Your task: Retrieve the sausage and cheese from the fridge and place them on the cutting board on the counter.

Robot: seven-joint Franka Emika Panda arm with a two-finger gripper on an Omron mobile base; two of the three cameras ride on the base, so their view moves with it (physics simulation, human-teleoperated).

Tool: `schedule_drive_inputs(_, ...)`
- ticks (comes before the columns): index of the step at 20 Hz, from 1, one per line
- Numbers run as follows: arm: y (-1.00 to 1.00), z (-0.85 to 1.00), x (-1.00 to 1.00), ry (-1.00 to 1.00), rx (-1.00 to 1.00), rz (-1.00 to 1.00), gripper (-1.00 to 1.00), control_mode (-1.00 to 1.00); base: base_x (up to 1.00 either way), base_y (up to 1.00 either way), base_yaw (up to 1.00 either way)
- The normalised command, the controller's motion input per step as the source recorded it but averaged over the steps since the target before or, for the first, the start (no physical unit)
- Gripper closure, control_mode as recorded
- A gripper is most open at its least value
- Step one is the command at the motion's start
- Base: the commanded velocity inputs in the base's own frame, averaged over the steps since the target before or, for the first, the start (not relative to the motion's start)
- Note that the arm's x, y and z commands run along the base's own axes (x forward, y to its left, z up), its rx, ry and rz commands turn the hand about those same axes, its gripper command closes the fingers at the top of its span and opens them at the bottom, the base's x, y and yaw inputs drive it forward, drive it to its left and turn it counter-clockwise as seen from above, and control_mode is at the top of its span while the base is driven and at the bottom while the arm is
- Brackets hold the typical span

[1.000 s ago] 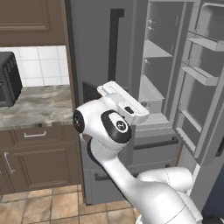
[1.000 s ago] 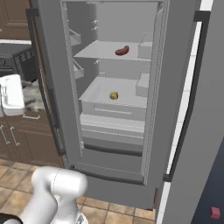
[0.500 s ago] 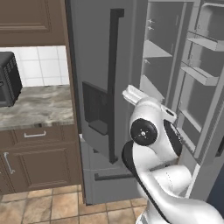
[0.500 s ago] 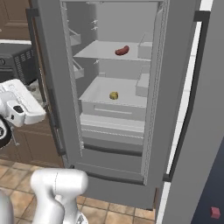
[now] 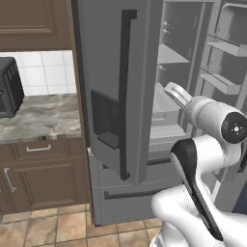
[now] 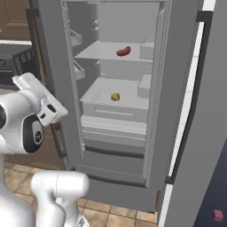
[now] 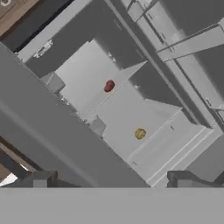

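Swung across from in front of the left fridge door toward the open compartment since a second ago; sausage and cheese unmoved on their shelves. Now, in the left base view, white arm [image 5: 207,144] standing at the right, in front of the lower fridge shelves; in the right base view, hand raised at the left edge beside the open left door. Gripper [image 7: 111,181] spread wide and empty, dark fingertips [image 7: 41,178] rising at the bottom of the hand view, well apart from both foods. Fridge [image 6: 119,133] open, both French doors swung out, dark bar handle [image 5: 124,91] and dispenser recess on the left door. Sausage [image 6: 123,51] lying on the upper shelf, toward its right side and near the front, beside a pale bin at the shelf's right edge; same reddish-brown link near the middle of the hand view [image 7: 109,85]. Cheese [image 6: 115,96] sitting on the shelf below, near the middle, close to the front edge; small yellow chunk also in the hand view [image 7: 140,133]. Counter [image 5: 36,118] to the left of the fridge, marbled top over dark brown drawers, with a black microwave [image 5: 9,87] at its left end against white tile.
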Motion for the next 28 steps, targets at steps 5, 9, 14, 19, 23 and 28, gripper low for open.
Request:
schedule_drive_inputs(5,-0.43,0.0,0.4,0.02,0.31,0.2,-1.0,-1.0,0.0,0.0,0.0)
schedule_drive_inputs(9,-0.28,-0.07,0.77,0.13,0.13,0.21,-1.0,-1.0,0.0,0.0,0.0)
schedule_drive_inputs(14,-0.03,-0.25,0.83,0.11,0.01,0.17,-1.0,-1.0,0.0,0.0,0.0)
schedule_drive_inputs(19,0.0,-0.18,0.83,0.08,0.0,0.17,-1.0,-1.0,0.0,0.0,0.0)
schedule_drive_inputs(23,0.0,-0.12,0.82,0.01,0.0,0.19,-1.0,-1.0,0.0,0.0,0.0)
schedule_drive_inputs(28,-0.04,-0.15,0.69,0.0,0.0,0.16,-1.0,-1.0,0.0,0.0,0.0)
